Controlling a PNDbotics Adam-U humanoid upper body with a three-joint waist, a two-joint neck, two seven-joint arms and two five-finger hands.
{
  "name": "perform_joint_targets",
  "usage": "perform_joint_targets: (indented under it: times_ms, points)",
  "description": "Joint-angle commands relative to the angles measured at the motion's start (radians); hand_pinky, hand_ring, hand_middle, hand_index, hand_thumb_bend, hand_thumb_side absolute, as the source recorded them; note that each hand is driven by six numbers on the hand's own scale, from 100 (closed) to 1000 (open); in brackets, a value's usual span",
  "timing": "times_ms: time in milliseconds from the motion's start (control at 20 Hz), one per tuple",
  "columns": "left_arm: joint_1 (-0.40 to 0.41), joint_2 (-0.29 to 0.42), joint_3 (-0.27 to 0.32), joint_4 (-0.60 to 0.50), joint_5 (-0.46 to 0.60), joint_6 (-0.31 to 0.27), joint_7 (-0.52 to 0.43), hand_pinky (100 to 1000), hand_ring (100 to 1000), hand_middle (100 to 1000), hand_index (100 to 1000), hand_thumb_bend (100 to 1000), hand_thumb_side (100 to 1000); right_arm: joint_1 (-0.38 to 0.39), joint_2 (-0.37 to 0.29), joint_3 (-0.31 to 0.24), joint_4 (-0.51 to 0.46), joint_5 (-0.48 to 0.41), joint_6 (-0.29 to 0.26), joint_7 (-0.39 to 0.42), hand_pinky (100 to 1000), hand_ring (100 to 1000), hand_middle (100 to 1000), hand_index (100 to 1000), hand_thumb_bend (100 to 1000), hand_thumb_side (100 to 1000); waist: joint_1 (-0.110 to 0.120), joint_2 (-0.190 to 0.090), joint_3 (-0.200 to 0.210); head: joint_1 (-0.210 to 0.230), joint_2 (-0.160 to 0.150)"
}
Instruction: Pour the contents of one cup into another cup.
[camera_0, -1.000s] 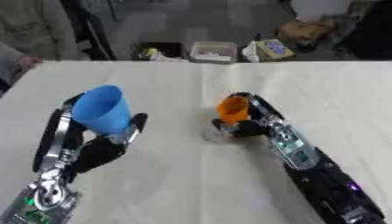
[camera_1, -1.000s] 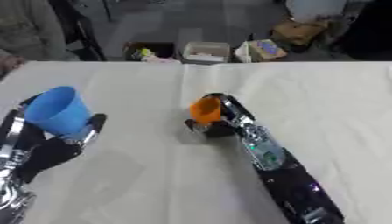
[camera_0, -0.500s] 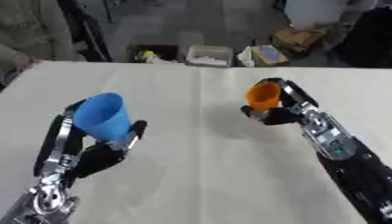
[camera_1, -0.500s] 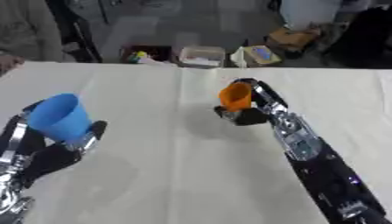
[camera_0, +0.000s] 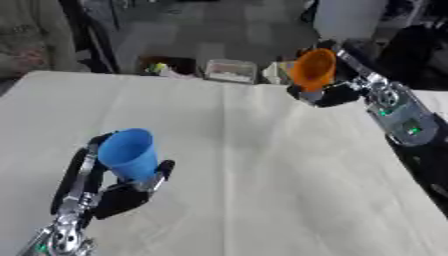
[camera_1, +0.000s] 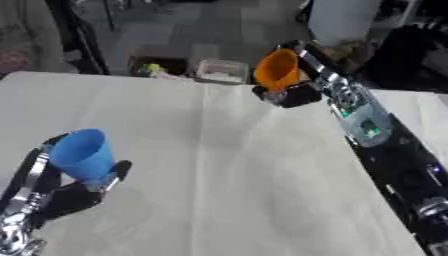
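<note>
holding a cup in each hand, we work over a white table (camera_0: 262, 165). our left hand (camera_0: 109, 192) sits near the lower left of the view, its fingers and thumb curled round the lower part of the blue cup (camera_0: 129, 154), which stands about upright with its open mouth up and tipped slightly toward the left. our right hand (camera_0: 325, 92) is up near the table's far edge at the upper right, fingers wrapped round the orange cup (camera_0: 313, 69), which is raised off the cloth and tilted, its mouth turned toward the left and toward us. we cannot see inside either cup well enough to tell what it holds. the two cups are well apart, blue low on the near left, orange high on the far right. our right forearm (camera_1: 354, 117) runs down along the right side of the table, silver with a small green light. beyond the far edge a clear container (camera_0: 229, 71) sits on the floor.
</note>
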Motion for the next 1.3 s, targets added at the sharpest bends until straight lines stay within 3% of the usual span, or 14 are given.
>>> perform_joint_targets:
  times_ms: [50, 650, 1300]
  points:
    - [-0.013, 0.023, -0.006, 0.0, -0.017, -0.001, -0.013, 476, 179, 259, 463, 255, 100, -0.052, -0.022, 0.02, -0.054, 0.034, -0.023, 0.022, 464, 233, 173, 370, 180, 100, -0.003, -0.026, -0.005, 0.002, -0.001]
    - [-0.036, 0.014, -0.023, 0.004, -0.04, 0.007, -0.045, 475, 178, 258, 463, 256, 100, -0.166, 0.1, 0.103, -0.09, 0.178, -0.101, 0.092, 502, 244, 181, 376, 217, 100, -0.01, -0.041, -0.006, -0.011, -0.001]
    - [-0.089, -0.016, -0.068, 0.017, -0.067, 0.016, -0.107, 476, 177, 258, 464, 256, 100, -0.194, 0.222, 0.148, -0.098, 0.338, -0.187, 0.095, 537, 255, 190, 383, 251, 100, -0.018, -0.046, 0.014, -0.023, 0.001]
